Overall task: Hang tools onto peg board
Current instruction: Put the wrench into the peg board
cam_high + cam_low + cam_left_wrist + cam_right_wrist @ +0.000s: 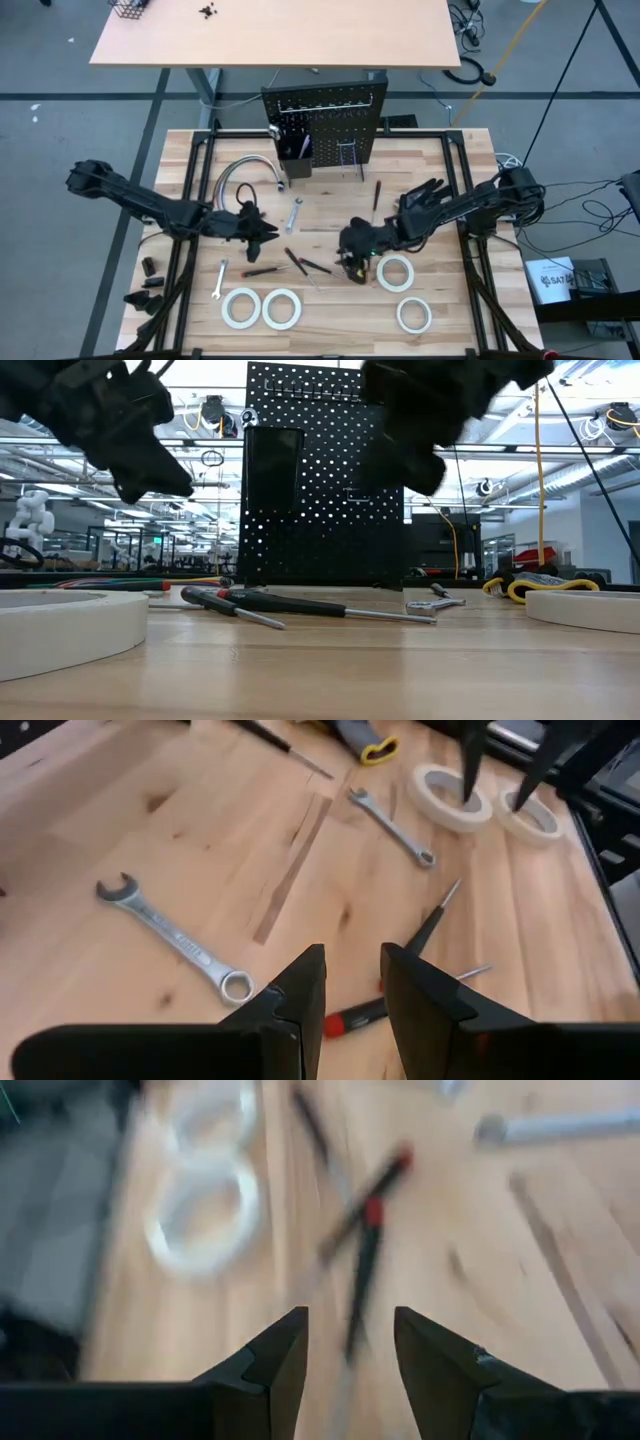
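Above the mid-desk screwdrivers (300,264), well short of the peg board (323,123), my left tool (268,234) and right tool (350,250) hover apart and empty; I should straddle one handle squarely before closing.

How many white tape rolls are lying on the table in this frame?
4. Two white tape rolls lie side by side at the wooden table's near edge left of centre; one lies just beside the right gripper; one nearer the edge. None seems hidden.
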`<action>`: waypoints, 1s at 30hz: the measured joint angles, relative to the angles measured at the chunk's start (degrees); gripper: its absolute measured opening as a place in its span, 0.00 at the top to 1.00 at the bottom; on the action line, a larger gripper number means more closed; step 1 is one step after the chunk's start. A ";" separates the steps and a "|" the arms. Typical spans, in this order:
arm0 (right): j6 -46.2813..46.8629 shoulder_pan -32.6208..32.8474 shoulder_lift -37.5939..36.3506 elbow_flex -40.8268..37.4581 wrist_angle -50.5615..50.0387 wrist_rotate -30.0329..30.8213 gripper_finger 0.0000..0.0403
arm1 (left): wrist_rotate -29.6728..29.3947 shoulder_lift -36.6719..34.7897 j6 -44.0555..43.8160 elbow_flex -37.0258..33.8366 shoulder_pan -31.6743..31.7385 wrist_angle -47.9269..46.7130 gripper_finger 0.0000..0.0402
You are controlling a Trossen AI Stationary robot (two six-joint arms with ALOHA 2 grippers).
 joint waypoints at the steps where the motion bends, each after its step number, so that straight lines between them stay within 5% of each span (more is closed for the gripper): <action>1: -4.56 0.37 -0.16 0.00 -2.98 -0.16 0.64 | 0.00 1.10 0.26 0.00 0.00 2.00 0.74; 6: -26.84 0.97 -0.50 0.00 -13.41 0.44 0.64 | 1.18 5.66 5.30 0.00 0.00 14.49 0.74; 14: -17.54 -1.75 -0.50 -0.05 -22.25 1.95 0.64 | 1.53 9.54 2.90 0.00 -0.09 21.43 0.74; 23: -42.58 -1.95 -0.50 -0.94 -22.11 1.94 0.64 | 1.55 11.04 1.49 0.00 -0.11 21.50 0.74; 30: -49.59 -3.40 2.07 -0.96 -21.37 -0.68 0.64 | 1.55 11.02 1.49 0.02 -0.11 24.32 0.74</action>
